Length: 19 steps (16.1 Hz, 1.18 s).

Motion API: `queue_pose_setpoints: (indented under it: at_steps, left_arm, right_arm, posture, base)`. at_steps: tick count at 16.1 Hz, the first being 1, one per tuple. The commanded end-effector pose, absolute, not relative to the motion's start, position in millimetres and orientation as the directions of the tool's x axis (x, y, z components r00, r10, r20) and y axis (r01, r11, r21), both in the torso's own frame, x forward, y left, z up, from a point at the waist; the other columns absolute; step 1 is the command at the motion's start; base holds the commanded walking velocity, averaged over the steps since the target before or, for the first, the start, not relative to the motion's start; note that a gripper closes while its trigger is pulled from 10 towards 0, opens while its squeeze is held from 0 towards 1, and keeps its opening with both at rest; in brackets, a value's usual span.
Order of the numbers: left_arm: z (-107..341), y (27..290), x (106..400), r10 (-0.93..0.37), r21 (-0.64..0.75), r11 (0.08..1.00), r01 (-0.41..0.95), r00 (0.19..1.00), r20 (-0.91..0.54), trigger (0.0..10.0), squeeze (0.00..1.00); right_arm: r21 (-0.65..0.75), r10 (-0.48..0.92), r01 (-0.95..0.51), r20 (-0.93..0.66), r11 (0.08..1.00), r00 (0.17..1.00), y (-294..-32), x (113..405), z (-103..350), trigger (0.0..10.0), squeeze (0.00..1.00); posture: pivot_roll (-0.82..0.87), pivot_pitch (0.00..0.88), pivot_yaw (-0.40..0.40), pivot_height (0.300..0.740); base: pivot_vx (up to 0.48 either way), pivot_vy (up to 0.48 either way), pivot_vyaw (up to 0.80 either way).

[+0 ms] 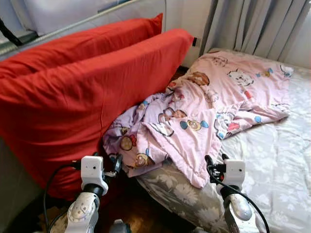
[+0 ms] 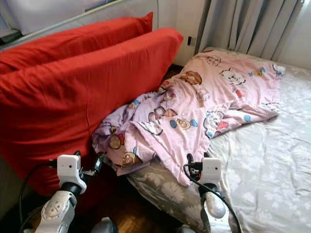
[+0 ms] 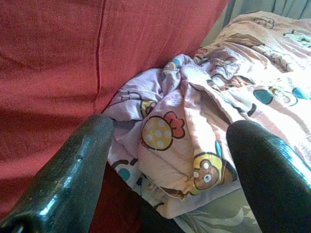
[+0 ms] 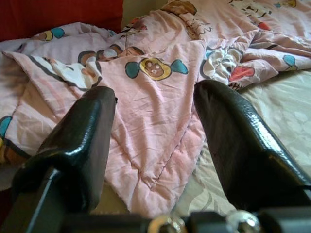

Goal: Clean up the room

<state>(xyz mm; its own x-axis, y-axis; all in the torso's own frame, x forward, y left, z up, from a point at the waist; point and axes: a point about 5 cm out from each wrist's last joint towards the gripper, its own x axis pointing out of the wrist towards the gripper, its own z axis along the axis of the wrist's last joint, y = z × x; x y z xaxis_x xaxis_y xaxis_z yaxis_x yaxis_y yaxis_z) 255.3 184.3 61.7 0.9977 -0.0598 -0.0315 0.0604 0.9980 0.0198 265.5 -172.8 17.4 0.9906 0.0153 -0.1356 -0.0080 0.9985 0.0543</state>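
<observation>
A pink cartoon-print blanket [image 1: 204, 107] lies crumpled across the bed [image 1: 272, 165], and its near end hangs over the mattress edge against two big red cushions [image 1: 82, 87]. My left gripper [image 1: 113, 163] is open, low in the gap between cushion and bed, and points at the bunched blanket corner [image 3: 160, 133]. My right gripper [image 1: 216, 162] is open just above the mattress edge. The blanket's pointed hem [image 4: 146, 165] lies between and beyond its fingers, untouched.
The mattress has a grey floral sheet and runs off to the right. Grey curtains [image 1: 257, 24] hang behind the bed's far end. The red cushions lean on a frame at the left. Dark wood floor [image 1: 138, 208] shows in the narrow gap below.
</observation>
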Motion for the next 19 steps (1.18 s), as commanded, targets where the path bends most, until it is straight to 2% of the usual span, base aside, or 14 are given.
queue_pose_setpoints:
  at_steps: [1,9,13,19]
  left_arm:
    - [60.9,184.1,254.0,-0.059,0.023,0.998,0.06,0.997,-0.044,10.0,0.0]
    - [63.5,182.6,254.7,-0.068,0.023,0.997,0.069,0.997,-0.04,10.0,0.0]
    - [63.3,182.4,254.8,-0.068,0.023,0.997,0.069,0.997,-0.042,10.0,0.0]
    - [63.3,181.6,254.1,-0.067,0.02,0.997,0.068,0.997,-0.042,10.0,0.0]
  right_arm:
    - [0.056,0.014,-0.006,-0.143,0.998,0.99,-173.1,263.2,15.3,10.0,0.0]
    - [0.062,0.008,0.001,-0.136,0.998,0.991,-171.6,262.7,16.3,10.0,0.0]
    - [0.045,0.005,0.004,-0.183,0.999,0.983,-171.1,262.7,10.8,10.0,0.0]
    - [0.054,0.014,-0.006,-0.148,0.999,0.989,-170.1,262.1,14.0,10.0,0.0]
  posture:
    - [-0.01,0.046,-0.007,0.65]
    - [-0.01,0.05,0.0,0.65]
    - [-0.01,0.049,-0.001,0.645]
    - [0.0,0.049,-0.003,0.635]
  base:
    - [0.0,0.0,0.0]
    - [0.0,0.0,0.0]
    - [0.0,0.0,0.0]
    - [0.0,0.0,0.0]
